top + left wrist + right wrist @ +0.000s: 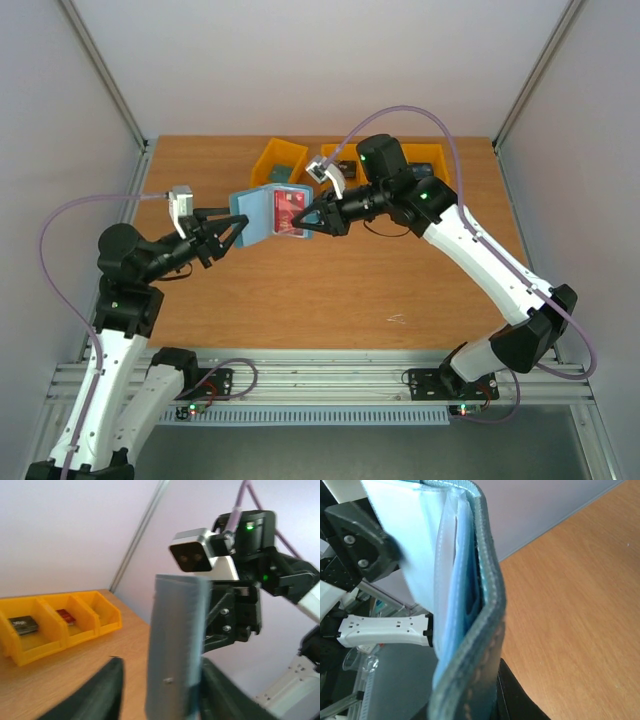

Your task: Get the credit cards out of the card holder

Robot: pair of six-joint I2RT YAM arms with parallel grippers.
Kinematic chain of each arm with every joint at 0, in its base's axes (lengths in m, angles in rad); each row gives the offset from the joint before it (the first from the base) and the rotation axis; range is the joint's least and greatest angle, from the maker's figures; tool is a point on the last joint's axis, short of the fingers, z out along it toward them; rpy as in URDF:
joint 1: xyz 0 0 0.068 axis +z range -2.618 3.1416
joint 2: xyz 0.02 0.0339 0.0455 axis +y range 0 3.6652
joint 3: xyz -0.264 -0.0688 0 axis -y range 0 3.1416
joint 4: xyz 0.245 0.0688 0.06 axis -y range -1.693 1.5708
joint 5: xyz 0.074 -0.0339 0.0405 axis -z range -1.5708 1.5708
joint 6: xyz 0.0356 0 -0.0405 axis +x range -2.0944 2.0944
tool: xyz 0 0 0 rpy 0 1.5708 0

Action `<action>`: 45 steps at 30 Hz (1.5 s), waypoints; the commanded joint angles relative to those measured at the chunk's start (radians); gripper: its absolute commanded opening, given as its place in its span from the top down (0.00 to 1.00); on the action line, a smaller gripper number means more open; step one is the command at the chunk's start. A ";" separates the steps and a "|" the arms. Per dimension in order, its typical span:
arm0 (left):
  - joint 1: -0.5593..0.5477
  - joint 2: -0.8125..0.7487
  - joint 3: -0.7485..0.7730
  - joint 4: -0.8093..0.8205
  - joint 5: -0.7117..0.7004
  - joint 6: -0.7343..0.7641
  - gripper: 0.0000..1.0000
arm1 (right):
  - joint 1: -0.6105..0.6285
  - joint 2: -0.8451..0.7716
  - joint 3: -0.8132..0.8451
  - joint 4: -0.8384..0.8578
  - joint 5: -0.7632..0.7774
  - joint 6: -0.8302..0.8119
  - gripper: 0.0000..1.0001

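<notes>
The slate-blue card holder point(258, 213) hangs open in the air over the back middle of the table. A red credit card point(289, 208) shows in its right half. My right gripper point(306, 217) is shut on that right half. In the right wrist view the holder's dark stitched edge point(482, 645) and its light blue pockets take up the left middle of the frame, right at my right gripper point(485, 707). My left gripper point(237, 233) is open around the holder's left flap point(175, 645). One left finger point(95, 695) stands apart from the flap; the other touches it.
Yellow bins point(283, 160) line the table's back edge. In the left wrist view the bins point(100, 622) hold a dark card point(23, 624) and a red card point(66, 616). The right arm's wrist camera point(200, 555) is close behind the holder.
</notes>
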 commanded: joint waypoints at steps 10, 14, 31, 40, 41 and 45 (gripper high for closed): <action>0.056 -0.059 0.060 -0.146 -0.375 0.176 0.38 | -0.001 0.142 0.208 -0.316 0.402 0.083 0.99; 0.055 -0.053 0.022 0.216 0.159 0.080 0.50 | 0.027 0.167 0.251 -0.360 0.488 0.092 0.99; -0.013 0.046 -0.020 -0.025 0.078 -0.232 0.63 | 0.202 0.397 0.619 -0.528 0.562 0.069 0.99; -0.006 0.017 -0.048 -0.259 -0.124 -0.049 0.62 | 0.202 0.358 0.632 -0.440 0.312 0.017 0.99; -0.006 0.014 -0.050 -0.252 -0.117 -0.049 0.62 | 0.202 0.352 0.631 -0.430 0.268 0.007 0.99; 0.002 0.008 -0.053 -0.223 -0.094 -0.059 0.66 | 0.202 0.334 0.628 -0.418 0.126 -0.029 0.99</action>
